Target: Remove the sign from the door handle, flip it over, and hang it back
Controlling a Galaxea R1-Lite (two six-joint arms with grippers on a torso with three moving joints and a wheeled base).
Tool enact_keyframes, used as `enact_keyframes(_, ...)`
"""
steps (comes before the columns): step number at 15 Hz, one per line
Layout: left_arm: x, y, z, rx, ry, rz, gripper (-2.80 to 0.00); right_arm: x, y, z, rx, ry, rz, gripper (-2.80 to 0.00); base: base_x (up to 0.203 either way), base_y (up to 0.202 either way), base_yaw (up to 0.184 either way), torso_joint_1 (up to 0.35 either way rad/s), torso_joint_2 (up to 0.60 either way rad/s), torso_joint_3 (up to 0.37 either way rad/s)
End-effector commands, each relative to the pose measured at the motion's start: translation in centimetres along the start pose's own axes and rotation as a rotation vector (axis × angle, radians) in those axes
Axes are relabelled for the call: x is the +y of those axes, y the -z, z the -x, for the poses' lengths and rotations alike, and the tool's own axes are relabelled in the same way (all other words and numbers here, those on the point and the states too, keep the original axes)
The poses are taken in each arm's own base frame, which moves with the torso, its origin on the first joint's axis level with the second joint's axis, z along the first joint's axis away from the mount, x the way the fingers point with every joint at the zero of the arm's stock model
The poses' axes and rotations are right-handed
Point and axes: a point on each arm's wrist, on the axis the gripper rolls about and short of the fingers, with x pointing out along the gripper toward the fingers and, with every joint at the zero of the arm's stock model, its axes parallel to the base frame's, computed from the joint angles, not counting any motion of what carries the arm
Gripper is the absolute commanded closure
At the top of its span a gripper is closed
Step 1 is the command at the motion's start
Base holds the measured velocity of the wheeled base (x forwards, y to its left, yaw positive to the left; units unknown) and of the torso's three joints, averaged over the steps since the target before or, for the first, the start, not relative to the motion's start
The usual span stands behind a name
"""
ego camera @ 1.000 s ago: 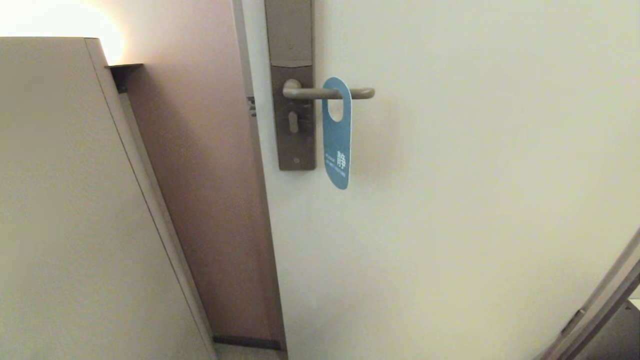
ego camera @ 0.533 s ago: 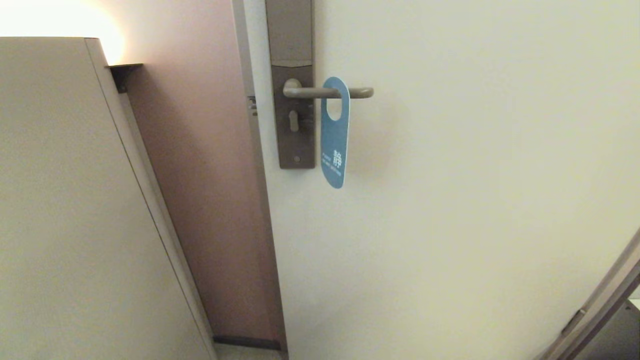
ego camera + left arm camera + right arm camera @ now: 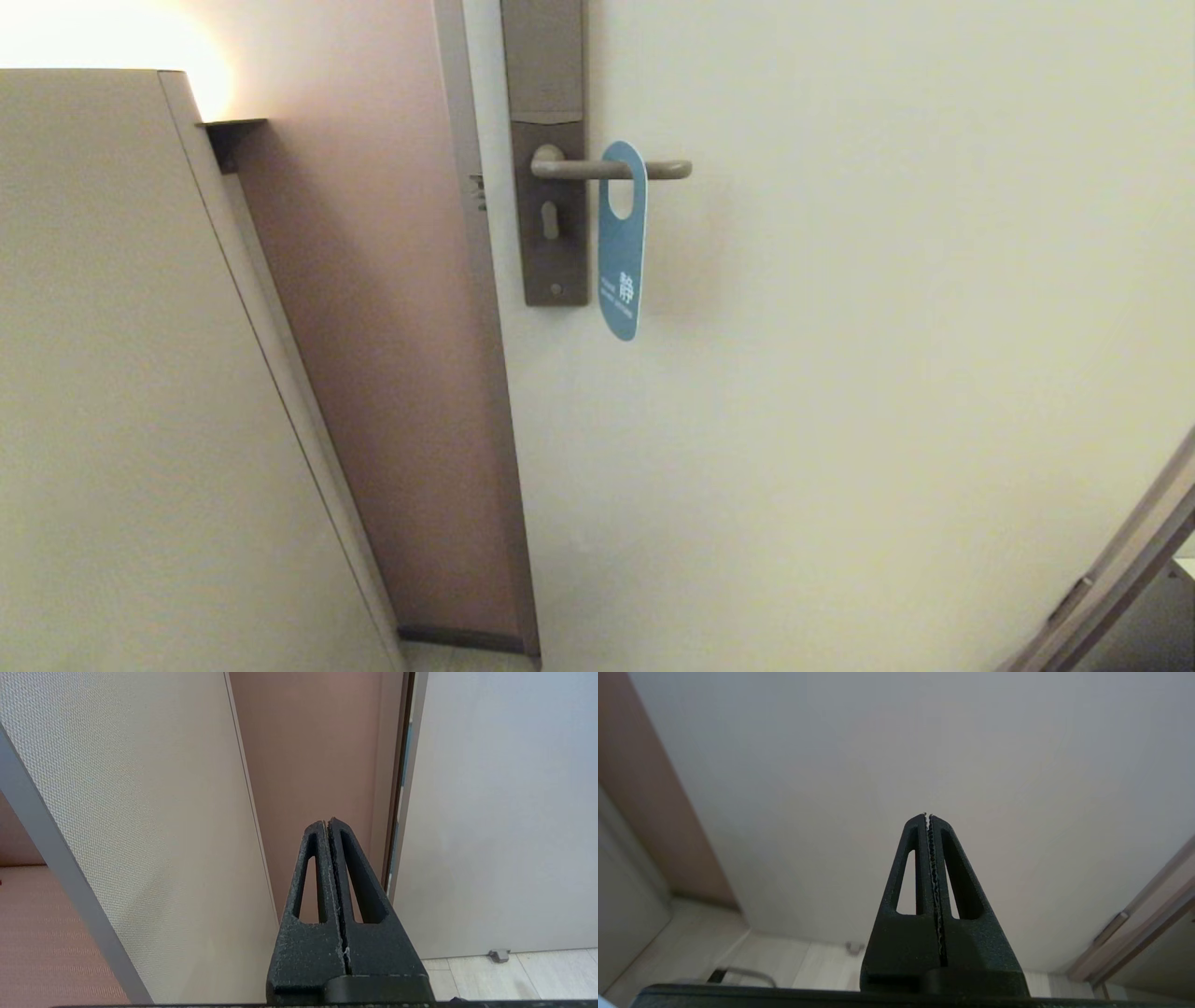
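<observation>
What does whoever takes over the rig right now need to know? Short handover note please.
Left hand: shut, empty, pointing at the gap between the partition and the door. Right hand: shut, empty, facing the bare door panel. Neither arm shows in the head view.
The sign: hangs by its oval hole on the door handle, printed side with the white character facing out, beside the lock plate.
Done: nothing yet; the sign is untouched.
Left: open a hand, lift the sign off the handle, turn it over, hang it back.
</observation>
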Motion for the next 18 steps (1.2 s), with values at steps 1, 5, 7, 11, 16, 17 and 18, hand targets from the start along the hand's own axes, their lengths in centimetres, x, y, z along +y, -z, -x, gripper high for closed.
enact_keyframes(1,0.0,0.0,0.0,0.002,0.0,0.0,0.0,-0.1,-2.4,-2.1,0.123,-0.024,0.001,0.0,0.0,0.0,0.0,0.0,0.0,0.0)
enact_keyframes(5,0.0,0.0,0.0,0.002,0.0,0.0,0.0,-0.2,-6.0,-5.9,0.233,-0.043,0.007,0.0,0.0,0.0,0.0,0.0,0.0,0.0)
enact_keyframes(7,0.0,0.0,0.0,0.002,0.0,0.0,0.0,-0.2,-7.7,-8.5,0.255,-0.068,0.026,0.0,0.0,0.0,0.0,0.0,0.0,0.0)
enact_keyframes(11,0.0,0.0,0.0,0.002,0.0,0.0,0.0,-0.1,-11.3,-13.9,0.216,-0.151,0.086,0.0,0.0,0.0,0.0,0.0,0.0,0.0)
enact_keyframes(16,0.0,0.0,0.0,0.002,0.0,0.0,0.0,3.1,-15.6,-19.7,0.142,-0.339,0.136,0.0,0.0,0.0,0.0,0.0,0.0,0.0)
enact_keyframes(17,0.0,0.0,0.0,0.002,0.0,0.0,0.0,3.8,-15.8,-21.0,0.137,-0.361,0.141,0.0,0.0,0.0,0.0,0.0,0.0,0.0)
enact_keyframes(18,0.0,0.0,0.0,0.002,0.0,0.0,0.0,4.4,-16.0,-22.3,0.124,-0.378,0.145,0.0,0.0,0.0,0.0,0.0,0.0,0.0)
